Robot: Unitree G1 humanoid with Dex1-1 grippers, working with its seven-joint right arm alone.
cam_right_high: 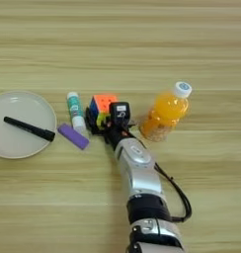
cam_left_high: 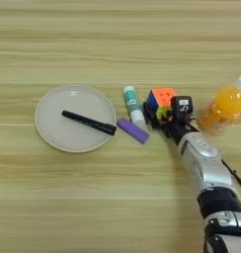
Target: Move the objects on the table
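The multicoloured puzzle cube [cam_left_high: 162, 96] sits right of centre on the table [cam_left_high: 117, 44]. My right gripper [cam_left_high: 165, 114] reaches it from the near side, one black finger on each flank, closing on its lower part. Just left of the cube lies the white-and-green glue stick [cam_left_high: 133, 105], pointing away from me. The small purple block [cam_left_high: 133, 130] lies slanted at the glue stick's near end. To the right of the gripper, the orange juice bottle [cam_right_high: 164, 116] with a white cap stands upright, close to my wrist.
A round white plate [cam_left_high: 78, 101] sits at the left with a black pen [cam_left_high: 88, 122] lying across it. My silver forearm [cam_right_high: 137, 170] comes up from the bottom edge, a black cable looping at its right.
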